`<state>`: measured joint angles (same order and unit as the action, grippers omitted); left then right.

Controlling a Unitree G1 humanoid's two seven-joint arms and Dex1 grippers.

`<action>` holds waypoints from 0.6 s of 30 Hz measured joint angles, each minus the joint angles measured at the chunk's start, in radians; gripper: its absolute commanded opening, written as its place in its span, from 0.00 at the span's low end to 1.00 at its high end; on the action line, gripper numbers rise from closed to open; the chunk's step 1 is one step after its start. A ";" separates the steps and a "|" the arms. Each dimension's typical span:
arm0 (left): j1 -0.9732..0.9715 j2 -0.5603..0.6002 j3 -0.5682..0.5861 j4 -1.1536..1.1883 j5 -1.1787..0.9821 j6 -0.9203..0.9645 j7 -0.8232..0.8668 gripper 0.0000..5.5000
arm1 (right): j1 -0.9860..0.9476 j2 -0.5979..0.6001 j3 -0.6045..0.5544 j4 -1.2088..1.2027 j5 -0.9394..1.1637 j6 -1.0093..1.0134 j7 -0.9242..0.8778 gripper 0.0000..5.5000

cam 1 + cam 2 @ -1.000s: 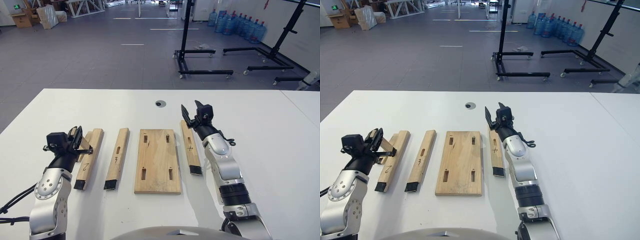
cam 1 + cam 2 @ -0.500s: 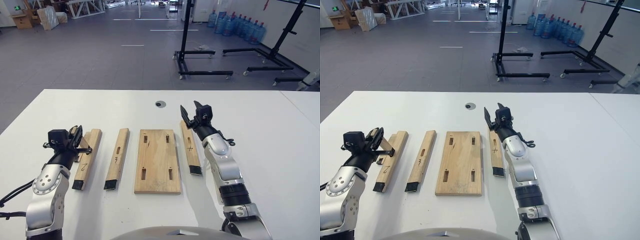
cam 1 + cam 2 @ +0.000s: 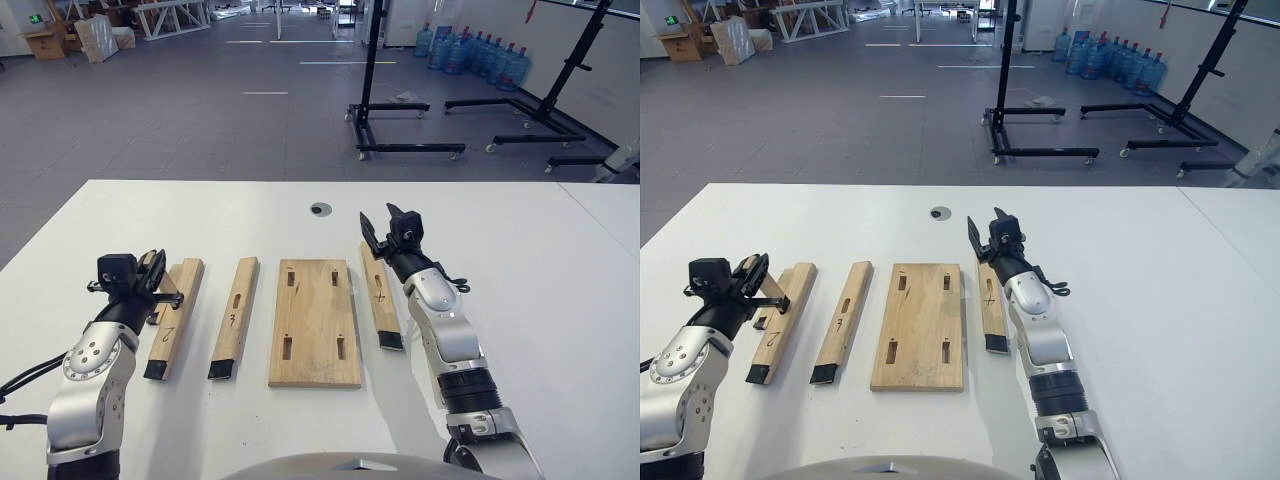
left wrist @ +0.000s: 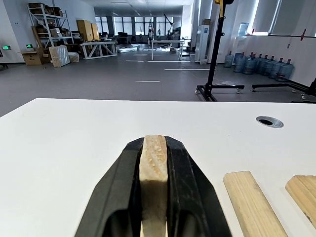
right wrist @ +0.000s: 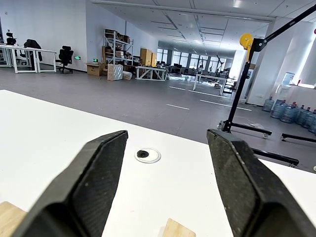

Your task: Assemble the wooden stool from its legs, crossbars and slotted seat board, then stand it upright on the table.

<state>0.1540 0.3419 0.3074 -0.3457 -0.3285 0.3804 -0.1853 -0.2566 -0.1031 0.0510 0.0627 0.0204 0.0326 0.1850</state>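
The slotted seat board (image 3: 315, 322) lies flat in the middle of the white table (image 3: 540, 280). Two slotted legs (image 3: 176, 316) (image 3: 235, 314) lie to its left and a third leg (image 3: 381, 296) lies along its right side. My left gripper (image 3: 150, 280) hovers at the far end of the leftmost leg, shut on a thin wooden crossbar (image 4: 154, 160) that stands between its black fingers (image 4: 123, 173). My right gripper (image 3: 384, 228) is open over the far end of the right leg, nothing between its fingers (image 5: 94, 173).
A round cable hole (image 3: 321, 208) sits in the table beyond the seat board. The table's right half is bare. Black wheeled stands (image 3: 405, 120) and water bottles (image 3: 480, 45) are on the floor far behind.
My left arm has drifted slightly to the left with the crossbar still held. The right arm and the parts on the table have hardly moved.
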 measured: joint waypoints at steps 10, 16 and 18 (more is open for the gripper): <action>0.004 -0.042 -0.001 0.030 -0.007 0.068 0.034 0.33 | 0.005 0.023 0.020 0.000 -0.002 -0.002 -0.003 0.53; -0.045 -0.074 0.035 -0.007 -0.032 0.034 0.061 0.40 | 0.006 0.028 0.019 0.006 -0.001 -0.006 -0.003 0.53; -0.060 -0.085 0.063 -0.028 -0.058 0.019 0.068 0.40 | 0.005 0.028 0.017 0.008 -0.001 -0.012 -0.003 0.53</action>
<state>0.0943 0.2570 0.3704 -0.3734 -0.3868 0.3995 -0.1170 -0.2512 -0.0746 0.0684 0.0705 0.0191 0.0206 0.1822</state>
